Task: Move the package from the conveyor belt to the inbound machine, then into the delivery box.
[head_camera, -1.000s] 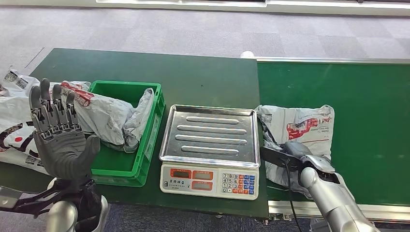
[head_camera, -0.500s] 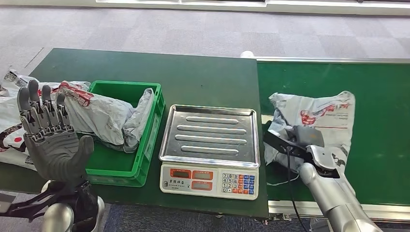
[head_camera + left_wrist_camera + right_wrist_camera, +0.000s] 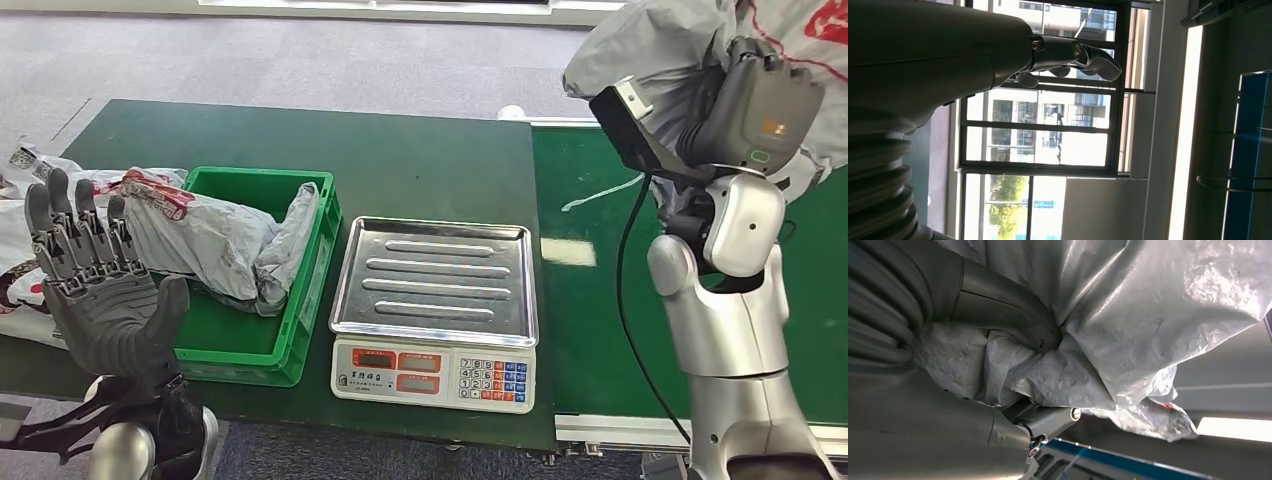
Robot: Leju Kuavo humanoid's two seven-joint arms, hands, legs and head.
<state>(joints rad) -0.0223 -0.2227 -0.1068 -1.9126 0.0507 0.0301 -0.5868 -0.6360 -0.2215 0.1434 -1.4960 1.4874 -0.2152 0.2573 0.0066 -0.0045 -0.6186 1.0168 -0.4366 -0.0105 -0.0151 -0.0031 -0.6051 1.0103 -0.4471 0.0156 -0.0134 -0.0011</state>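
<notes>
While your right hand (image 3: 745, 105) clutches the package (image 3: 1128, 330) by a bunched fold, it hangs limp above the conveyor belt (image 3: 790, 300). Expect soft, slippery film, so grip its bulk. Your left hand (image 3: 95, 285) stays spread, holding nothing.

Crumpled grey package (image 3: 660, 40) with red print, gripped aloft above the conveyor belt (image 3: 800, 300).
</notes>
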